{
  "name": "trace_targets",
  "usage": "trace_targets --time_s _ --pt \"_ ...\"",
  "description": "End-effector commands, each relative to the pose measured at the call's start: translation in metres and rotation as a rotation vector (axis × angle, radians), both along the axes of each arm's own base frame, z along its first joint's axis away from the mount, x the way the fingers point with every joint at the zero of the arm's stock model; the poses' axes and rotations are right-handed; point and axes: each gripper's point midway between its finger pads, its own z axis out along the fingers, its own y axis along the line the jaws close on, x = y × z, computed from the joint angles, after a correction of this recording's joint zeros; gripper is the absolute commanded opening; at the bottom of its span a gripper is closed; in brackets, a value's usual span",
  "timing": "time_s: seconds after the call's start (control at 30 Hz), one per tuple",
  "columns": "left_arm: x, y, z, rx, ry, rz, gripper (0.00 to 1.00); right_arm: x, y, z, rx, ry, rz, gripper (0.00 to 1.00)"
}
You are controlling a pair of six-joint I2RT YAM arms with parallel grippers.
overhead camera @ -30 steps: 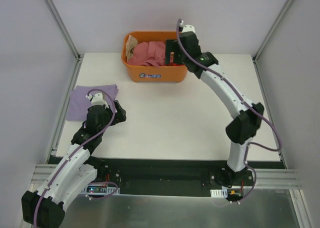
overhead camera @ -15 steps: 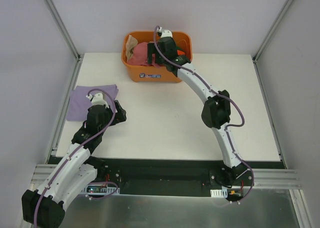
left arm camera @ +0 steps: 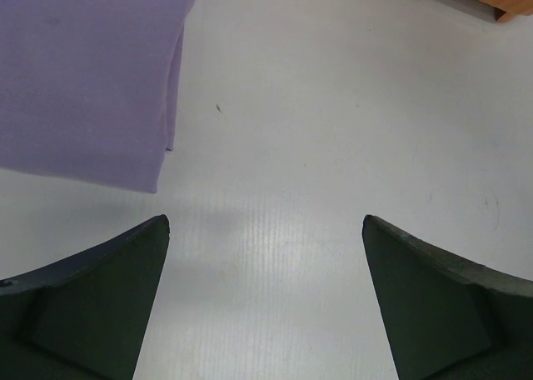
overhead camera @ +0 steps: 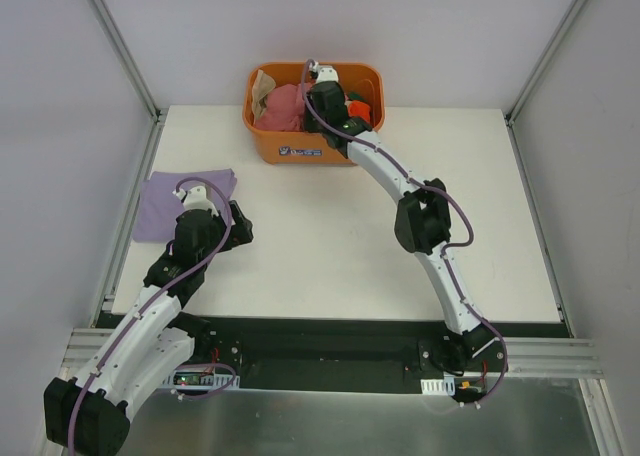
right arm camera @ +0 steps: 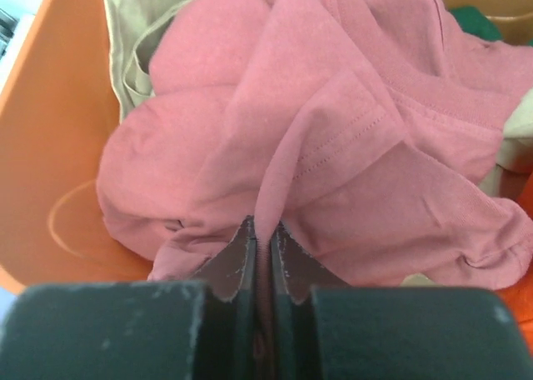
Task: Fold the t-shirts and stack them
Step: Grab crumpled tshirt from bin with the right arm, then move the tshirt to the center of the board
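A crumpled rose-red t-shirt (right arm camera: pixel 333 130) lies on top of the pile inside the orange tub (overhead camera: pixel 310 148) at the back of the table. My right gripper (right arm camera: pixel 265 226) is down in the tub, shut on a raised fold of that shirt (overhead camera: pixel 283 106). A beige t-shirt (right arm camera: pixel 141 30) and a bit of a green one (right arm camera: pixel 479 22) show around it. A lavender t-shirt (overhead camera: pixel 180 204) lies folded flat at the table's left edge. My left gripper (left arm camera: pixel 265 230) hangs open over bare table just right of the lavender shirt (left arm camera: pixel 83 72), holding nothing.
The tub's orange wall (right arm camera: pixel 42 147) stands close on the left of my right gripper. Metal frame posts (overhead camera: pixel 120 46) rise at the table's back corners. White table (overhead camera: pixel 330 236) stretches between the two arms.
My right arm has swung left and down into the tub, and its gripper has gone from open to shut on the rose-red shirt. The left arm has not moved.
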Motion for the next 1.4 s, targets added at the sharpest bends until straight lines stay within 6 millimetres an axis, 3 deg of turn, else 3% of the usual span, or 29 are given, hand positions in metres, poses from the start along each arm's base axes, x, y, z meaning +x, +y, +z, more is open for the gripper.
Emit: trace_targets --time_s 0.0,0.2,0.37,0.5,0.77,0.97,1.17,1.37 --pt "0.006 0.002 0.015 -0.018 -0.041 0.026 0.99 0.001 0.008 0.101 0.135 -0.192 0.02 0.01" --pt "0.006 0.002 0.015 -0.021 -0.04 0.033 0.99 -0.028 -0.006 0.199 0.175 -0.341 0.08 0.01" --pt "0.006 0.002 0.016 -0.025 -0.043 0.031 0.99 -0.075 -0.015 0.277 0.156 -0.497 0.157 0.01" --pt "0.006 0.002 0.016 -0.027 -0.043 0.03 0.99 -0.11 -0.034 0.34 0.169 -0.616 0.148 0.01" --pt "0.005 0.001 0.018 -0.033 -0.052 0.026 0.99 -0.191 -0.06 0.44 0.277 -0.811 0.208 0.01" --pt "0.005 0.001 0.016 -0.034 -0.047 0.024 0.99 -0.263 -0.073 0.499 0.338 -0.955 0.273 0.01" --pt "0.005 0.0 0.016 -0.034 -0.046 0.023 0.99 -0.314 -0.093 0.538 0.441 -1.027 0.331 0.0" --pt "0.005 -0.001 0.014 -0.036 -0.037 0.017 0.99 -0.323 -0.109 0.542 0.439 -1.029 0.298 0.01"
